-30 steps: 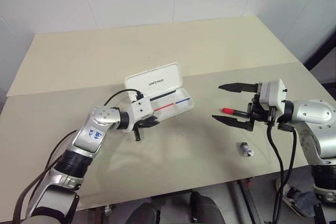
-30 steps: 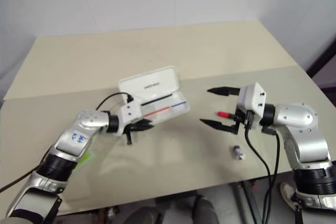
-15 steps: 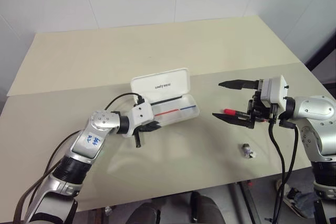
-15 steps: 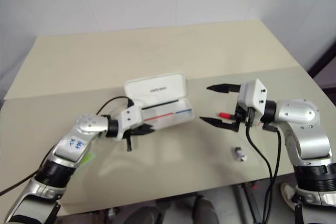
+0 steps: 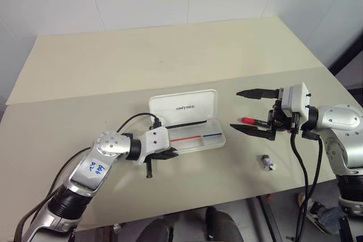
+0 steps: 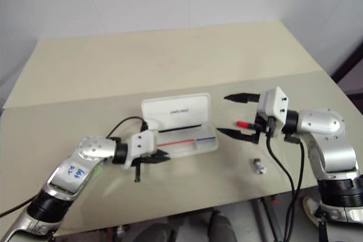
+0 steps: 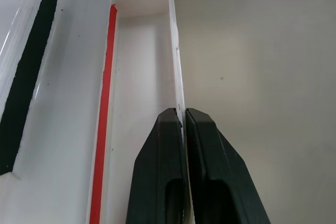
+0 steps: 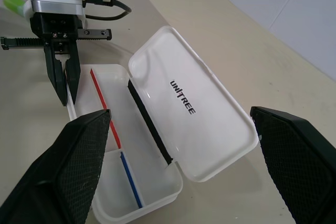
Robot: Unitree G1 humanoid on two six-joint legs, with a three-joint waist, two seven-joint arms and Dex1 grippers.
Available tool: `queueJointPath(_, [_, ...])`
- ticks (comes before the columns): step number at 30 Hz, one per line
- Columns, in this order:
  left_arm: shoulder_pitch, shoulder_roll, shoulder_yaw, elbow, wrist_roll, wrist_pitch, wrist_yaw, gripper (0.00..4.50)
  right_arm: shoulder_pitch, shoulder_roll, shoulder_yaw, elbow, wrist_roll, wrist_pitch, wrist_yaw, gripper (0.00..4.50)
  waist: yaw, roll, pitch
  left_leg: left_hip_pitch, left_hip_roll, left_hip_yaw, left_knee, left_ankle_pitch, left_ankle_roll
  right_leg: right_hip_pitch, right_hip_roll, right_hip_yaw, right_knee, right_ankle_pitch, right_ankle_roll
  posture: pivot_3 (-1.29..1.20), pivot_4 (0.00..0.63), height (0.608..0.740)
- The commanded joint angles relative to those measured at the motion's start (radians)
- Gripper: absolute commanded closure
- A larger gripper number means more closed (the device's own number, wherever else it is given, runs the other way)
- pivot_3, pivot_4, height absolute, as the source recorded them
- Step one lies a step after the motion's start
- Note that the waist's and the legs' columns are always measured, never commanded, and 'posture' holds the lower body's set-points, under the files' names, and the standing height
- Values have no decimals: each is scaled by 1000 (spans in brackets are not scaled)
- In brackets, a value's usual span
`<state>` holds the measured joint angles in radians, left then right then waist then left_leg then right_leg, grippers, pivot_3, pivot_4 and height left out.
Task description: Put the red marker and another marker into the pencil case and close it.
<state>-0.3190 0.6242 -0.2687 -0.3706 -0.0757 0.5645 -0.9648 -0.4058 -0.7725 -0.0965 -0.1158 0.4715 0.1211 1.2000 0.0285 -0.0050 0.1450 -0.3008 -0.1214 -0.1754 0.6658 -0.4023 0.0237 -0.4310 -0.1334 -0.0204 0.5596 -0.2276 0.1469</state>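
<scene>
While my left gripper [image 5: 164, 154] pinched the pencil case [image 5: 193, 134] wall, the red marker [image 5: 249, 121] lay by my wide-open, empty right gripper [image 5: 248, 111].

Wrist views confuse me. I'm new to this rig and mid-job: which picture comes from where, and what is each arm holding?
This is a two-armed humanoid robot; each arm ends in a black two-fingered pincer. The two wide pictures come from cameras in its head, looking down on the table. The two close pictures come from a camera on each wrist, looking along that pincer's fingers. On the table lie an open white case, a red marker, a green highlighter and a small grey stub. The left pincer is shut on the case's front wall. The right pincer is wide open and holds nothing; the red marker lies on the table by it.
</scene>
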Motion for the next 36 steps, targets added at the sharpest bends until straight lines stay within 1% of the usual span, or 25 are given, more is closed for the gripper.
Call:
queueJointPath(1, [33, 3, -15, -42, -17, 24, 14, 4486, 3, -10, -24, -35, 25, 6, 5, 0, -1, 0, 0, 0, 1, 0, 0, 0, 0, 0, 0, 0, 0, 0, 0, 0, 150, 740])
queueJointPath(4, [39, 4, -19, -39, -15, 21, 21, 4486, 5, -8, -23, -40, 27, 12, 4, 0, 0, 0, 0, 1, 2, 0, 0, 0, -1, 0, 2, 0, 0, 0, 0, 0, 150, 740])
queueJointPath(7, [50, 10, -23, -22, -11, 3, 23, 3634, 9, -7, -23, -48, 32, 22, 3, 0, -1, 0, 0, 1, 2, 1, 0, 0, -1, 0, 2, 0, 0, 0, 0, 0, 150, 740])
queueJointPath(8, [53, 9, -22, -22, -18, 9, 24, 3269, 12, -8, -23, -52, 34, 25, 3, 0, 0, 0, 0, 1, 2, 1, 0, 0, -1, 0, 2, 0, 0, 0, 0, 0, 150, 740])
queueJointPath(10, [59, 4, -19, -18, -18, -2, 36, 2677, 17, -7, -21, -62, 38, 38, 2, 0, 2, 0, 0, 1, 2, 1, 0, 0, -1, 0, 2, 0, 0, 0, 0, 0, 150, 740])
queueJointPath(17, [92, -20, -2, -29, -43, -39, 71, 189, 38, -23, -28, -84, 53, 76, 7, 0, 3, 0, 0, 1, 2, 1, 1, 0, -1, 1, 2, 0, 0, 0, 0, 0, 150, 740])
queueJointPath(18, [102, -27, 4, -30, -45, -57, 78, 22, 40, -25, -29, -87, 55, 82, 9, 0, 3, 0, 0, 1, 2, 1, 1, 0, -1, 1, 2, 0, 0, 0, 0, 0, 150, 740])
queueJointPath(22, [128, -59, 26, -32, -75, -118, 95, 22, 39, -35, -32, -90, 62, 99, 15, 0, 3, 0, 0, 1, 2, 1, 1, 0, -1, 1, 2, 0, 0, 0, 0, 0, 150, 740])
queueJointPath(26, [169, -103, 69, -2, -114, -228, 98, 22, 36, -47, -33, -81, 64, 112, 26, 0, 3, 0, 0, 1, 2, 1, 1, 0, -1, 1, 2, 0, 0, 0, 0, 0, 150, 740])
queueJointPath(30, [194, -109, 92, 43, -116, -311, 98, 22, 27, -54, -34, -57, 62, 113, 37, 0, 3, 0, 0, 1, 3, 2, 0, 0, -1, 0, 2, 0, -1, 0, 0, 0, 150, 740])
queueJointPath(36, [172, -127, 152, 83, -200, -414, 50, 22, -21, -60, -27, 63, 37, 92, 71, 0, 4, 0, 0, 1, 3, 4, 1, 0, -1, 1, 1, 0, -2, 0, 0, 0, 150, 740])
